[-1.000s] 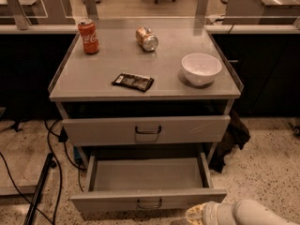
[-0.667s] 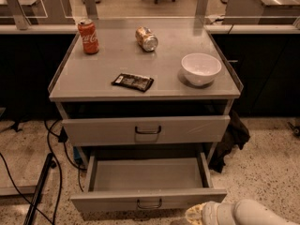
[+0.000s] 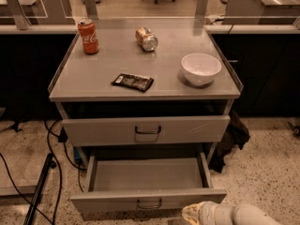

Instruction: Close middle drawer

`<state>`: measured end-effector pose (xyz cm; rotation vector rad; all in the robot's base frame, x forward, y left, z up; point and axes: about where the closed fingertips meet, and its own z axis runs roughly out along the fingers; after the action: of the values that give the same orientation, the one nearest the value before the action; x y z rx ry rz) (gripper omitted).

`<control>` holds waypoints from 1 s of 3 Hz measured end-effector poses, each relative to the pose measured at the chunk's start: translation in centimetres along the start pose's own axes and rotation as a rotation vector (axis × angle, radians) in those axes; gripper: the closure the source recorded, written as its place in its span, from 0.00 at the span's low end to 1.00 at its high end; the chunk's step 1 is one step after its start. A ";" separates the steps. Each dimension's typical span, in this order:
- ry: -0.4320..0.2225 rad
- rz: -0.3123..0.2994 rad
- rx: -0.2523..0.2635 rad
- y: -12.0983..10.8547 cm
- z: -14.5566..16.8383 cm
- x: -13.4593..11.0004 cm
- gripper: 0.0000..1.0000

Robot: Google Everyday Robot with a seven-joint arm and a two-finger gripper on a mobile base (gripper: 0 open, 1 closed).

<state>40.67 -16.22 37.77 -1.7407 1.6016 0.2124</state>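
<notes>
The middle drawer (image 3: 147, 175) is pulled far out of the grey cabinet and its shallow tray holds nothing. Its low flat front (image 3: 103, 202) faces me, with a small dark loop handle (image 3: 149, 204) at centre. Above it the taller-fronted top drawer (image 3: 93, 130) stands slightly out. The lowest drawer is hidden. My gripper (image 3: 191, 213) is at the bottom edge of the view, just below the right part of the middle drawer's front, with the pale arm (image 3: 239, 215) trailing to the right.
On the cabinet top (image 3: 103, 71) stand a red cola can (image 3: 88, 36), a tipped can (image 3: 146, 38), a dark snack packet (image 3: 133, 81) and a white bowl (image 3: 201, 68). Cables and a dark pole (image 3: 40, 186) lie on the floor at left. Dark cloth (image 3: 232, 137) hangs at right.
</notes>
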 end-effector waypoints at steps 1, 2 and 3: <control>-0.006 -0.036 0.041 -1.1 0.6 0.1 1.00; -0.002 -0.061 0.080 -2.2 1.2 0.5 1.00; 0.005 -0.079 0.121 -3.5 1.8 1.1 1.00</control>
<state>44.70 -16.20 37.23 -1.7083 1.5134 0.0713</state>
